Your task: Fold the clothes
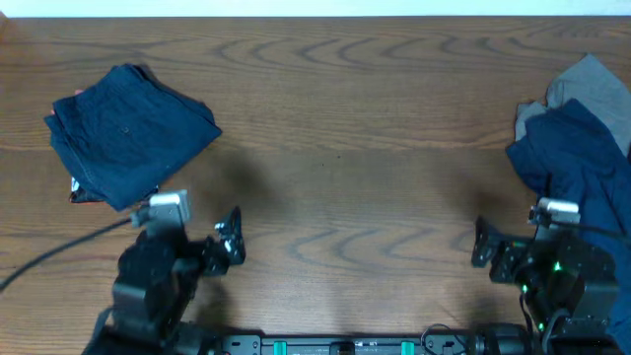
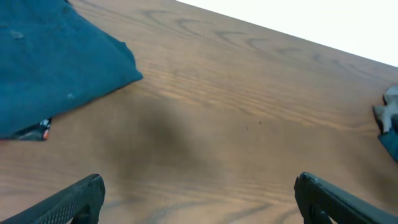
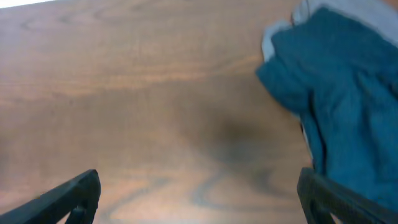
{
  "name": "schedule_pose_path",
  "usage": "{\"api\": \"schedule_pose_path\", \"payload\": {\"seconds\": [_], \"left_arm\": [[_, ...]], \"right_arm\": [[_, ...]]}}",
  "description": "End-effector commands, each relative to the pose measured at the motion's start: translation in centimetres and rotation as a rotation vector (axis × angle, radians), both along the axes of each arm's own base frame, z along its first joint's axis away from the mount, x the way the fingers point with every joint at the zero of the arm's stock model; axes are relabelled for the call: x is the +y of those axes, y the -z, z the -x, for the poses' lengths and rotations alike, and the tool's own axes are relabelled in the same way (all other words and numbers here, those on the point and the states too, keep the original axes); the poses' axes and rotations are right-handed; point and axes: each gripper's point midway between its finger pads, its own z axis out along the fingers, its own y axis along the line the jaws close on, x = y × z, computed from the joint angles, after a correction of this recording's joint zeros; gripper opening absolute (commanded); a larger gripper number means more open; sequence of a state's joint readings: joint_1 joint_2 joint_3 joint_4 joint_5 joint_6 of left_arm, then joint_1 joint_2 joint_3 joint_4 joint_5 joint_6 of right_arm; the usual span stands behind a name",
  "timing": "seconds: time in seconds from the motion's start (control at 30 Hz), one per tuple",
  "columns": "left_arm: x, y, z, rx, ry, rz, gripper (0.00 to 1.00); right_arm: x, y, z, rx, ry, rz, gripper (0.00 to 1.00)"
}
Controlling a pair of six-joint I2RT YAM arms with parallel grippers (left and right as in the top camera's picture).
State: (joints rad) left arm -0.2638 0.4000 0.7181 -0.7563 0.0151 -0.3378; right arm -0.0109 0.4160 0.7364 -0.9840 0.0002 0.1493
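Note:
A folded dark blue garment (image 1: 126, 133) lies at the far left of the wooden table; it also shows in the left wrist view (image 2: 56, 65). An unfolded blue garment (image 1: 582, 163) lies heaped at the right edge on top of a grey garment (image 1: 584, 84); both show in the right wrist view, blue (image 3: 348, 99) over grey (image 3: 273, 37). My left gripper (image 1: 229, 242) is open and empty near the front left, its fingers wide apart (image 2: 199, 193). My right gripper (image 1: 485, 247) is open and empty near the front right, just left of the blue heap (image 3: 199, 193).
A black patterned item sticks out from under the folded garment's near corner. A black cable (image 1: 59, 251) trails from the left arm to the table's left edge. Bare wood (image 1: 345, 148) spans the middle between the two piles.

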Motion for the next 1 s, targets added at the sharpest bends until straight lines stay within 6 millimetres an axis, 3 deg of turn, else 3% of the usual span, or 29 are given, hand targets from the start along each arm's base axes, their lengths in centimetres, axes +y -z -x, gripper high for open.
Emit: {"api": "schedule_pose_path", "payload": {"seconds": [0.0,0.13,0.33,0.57,0.7,0.83,0.97], "left_arm": [[0.5,0.1,0.9,-0.01,-0.005,-0.019,0.98],[0.7,1.4,1.8,0.049,-0.004,-0.036,0.98],[1.0,3.0,2.9,0.129,-0.003,-0.058,0.98],[1.2,3.6,3.4,0.158,-0.003,-0.066,0.98],[1.2,3.8,3.5,0.167,-0.003,-0.068,0.98],[1.2,3.9,3.6,0.171,-0.003,-0.069,0.98],[1.2,3.9,3.6,0.171,-0.003,-0.069,0.98]], "right_arm": [[-0.3,1.5,1.1,0.068,0.02,0.001,0.99],[-0.3,3.0,2.5,0.154,0.021,0.0,0.99],[-0.3,3.1,2.6,0.155,0.021,0.0,0.99],[-0.1,2.9,2.6,0.144,0.015,-0.003,0.99],[0.4,1.7,2.7,0.047,-0.027,0.007,0.99],[1.6,-0.3,1.6,-0.157,-0.129,0.054,0.99],[2.0,-0.6,0.4,-0.344,-0.144,0.049,0.99]]}}
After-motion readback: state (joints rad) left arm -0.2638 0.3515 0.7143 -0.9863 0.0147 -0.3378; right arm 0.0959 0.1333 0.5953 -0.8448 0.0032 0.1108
